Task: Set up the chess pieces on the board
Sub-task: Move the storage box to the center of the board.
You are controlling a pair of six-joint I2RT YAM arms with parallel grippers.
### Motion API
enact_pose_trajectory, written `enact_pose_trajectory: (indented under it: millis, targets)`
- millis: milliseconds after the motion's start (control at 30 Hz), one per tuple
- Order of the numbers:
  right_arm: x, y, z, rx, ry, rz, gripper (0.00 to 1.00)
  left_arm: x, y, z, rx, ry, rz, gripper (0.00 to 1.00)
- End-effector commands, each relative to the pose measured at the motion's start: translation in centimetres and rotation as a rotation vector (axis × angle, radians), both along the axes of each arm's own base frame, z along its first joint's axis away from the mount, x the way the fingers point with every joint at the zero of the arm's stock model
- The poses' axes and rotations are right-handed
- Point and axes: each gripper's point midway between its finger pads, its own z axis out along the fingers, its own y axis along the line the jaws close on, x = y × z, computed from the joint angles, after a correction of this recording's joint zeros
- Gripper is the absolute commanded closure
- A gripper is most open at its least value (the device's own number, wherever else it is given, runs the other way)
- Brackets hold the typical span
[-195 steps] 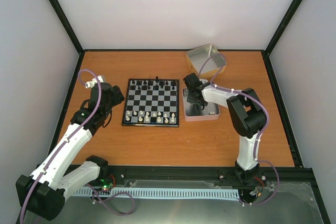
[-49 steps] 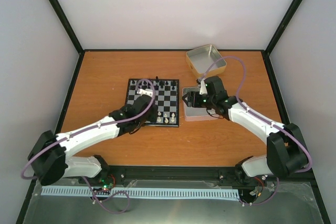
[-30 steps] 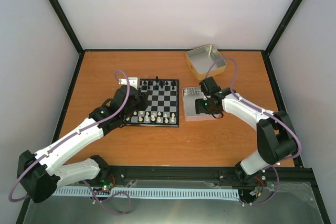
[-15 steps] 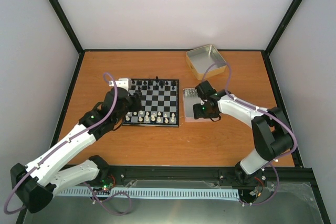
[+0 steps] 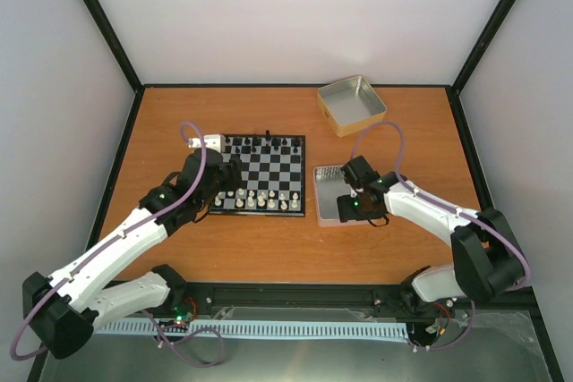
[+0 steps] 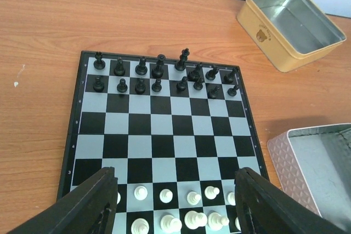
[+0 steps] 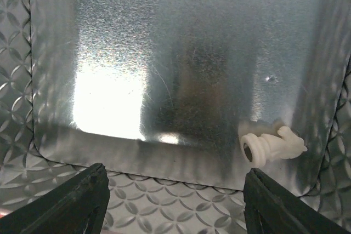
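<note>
The left claw [image 6: 175, 182] is hanging over the left side of the board [image 5: 260, 176], its jaws spread wide and gripping nothing. The board is sitting near the middle of the orange worktop [image 5: 179, 114], a little towards the left edge. The black pieces [image 6: 159, 75] are standing in the two rows nearest the far edge. The cream chess pieces [image 5: 262, 199] are lining the two rows nearest the near edge; in the left wrist view the claw's fingers are partly hiding them.

Just right of the board, a shallow metal tin [image 5: 324, 192] with an embossed diamond rim is lying flat. The right claw [image 7: 175, 169] is hovering over its near side, jaws also gaping wide and clasping nothing. One cream piece [image 7: 271, 145] is lying on its side inside that tin, tucked against a corner of the bright floor and apart from both fingers.

A deeper yellow tin [image 5: 351, 103] is resting open near the far edge, right of centre and well apart from the board.
</note>
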Motion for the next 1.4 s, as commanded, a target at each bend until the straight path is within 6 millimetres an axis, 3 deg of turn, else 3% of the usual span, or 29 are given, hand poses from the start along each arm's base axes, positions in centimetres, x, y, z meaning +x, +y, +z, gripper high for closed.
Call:
enact_pose_trajectory:
  millis: [0,200,400,500,600,733,1000,1200,1367]
  targets:
    - [-1.0,-0.3,0.3,0.011,-0.002,-0.015,0.34,1.3,-0.4,1.6,-0.034,-0.027,0.029,0.4]
    - [0.3,-0.8,1.1,0.005,-0.08,-0.075,0.38,3.2,-0.5,1.3,-0.066,-0.032,0.043,0.4]
    - [4.5,-1.5,3.8,-0.017,-0.254,-0.203,0.37,8.0,1.5,1.9,-0.065,-0.073,0.092,0.4]
    - [5.8,-1.2,3.7,-0.028,-0.261,-0.219,0.37,10.7,2.8,1.4,-0.031,-0.07,0.127,0.39]
    - [6.1,0.3,3.5,0.006,-0.188,-0.168,0.37,12.7,4.1,1.6,-0.051,-0.041,0.159,0.39]
    - [3.9,1.1,2.3,0.012,-0.026,-0.129,0.35,14.2,4.4,1.8,-0.109,0.0,0.154,0.39]
    - [-0.3,-0.5,0.9,-0.022,0.102,-0.123,0.35,15.7,4.1,1.8,-0.102,0.034,0.14,0.37]
    - [-1.3,-0.6,-0.4,-0.043,0.157,-0.049,0.39,16.9,4.0,1.4,-0.115,0.048,0.157,0.38]
    - [-1.4,0.9,-1.4,-0.016,0.228,0.04,0.46,17.0,4.7,0.8,-0.107,0.06,0.202,0.38]
